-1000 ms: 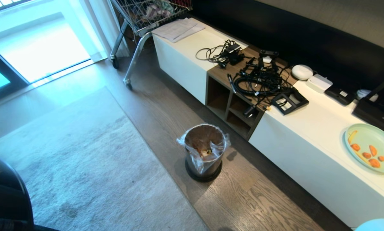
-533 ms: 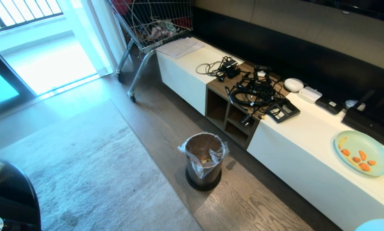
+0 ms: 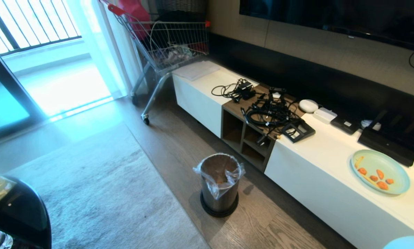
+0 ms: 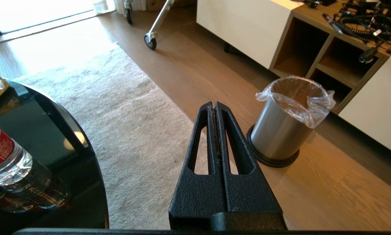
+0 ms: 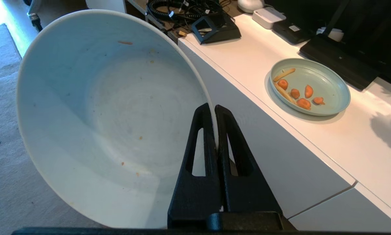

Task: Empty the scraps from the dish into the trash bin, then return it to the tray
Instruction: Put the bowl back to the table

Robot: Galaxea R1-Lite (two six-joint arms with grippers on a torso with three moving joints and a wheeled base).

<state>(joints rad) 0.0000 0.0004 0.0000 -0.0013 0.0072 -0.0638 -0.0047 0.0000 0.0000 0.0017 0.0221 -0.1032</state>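
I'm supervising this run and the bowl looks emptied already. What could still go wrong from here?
1. The right pincer pinches the small white bowl by its thin rim only, tilted on edge; it could slip or swing while carried.
2. Orange crumbs cling inside the bowl and may drop onto the grey rug.
3. No tray shows clearly; the bowl might be set by the blue-green plate instead.
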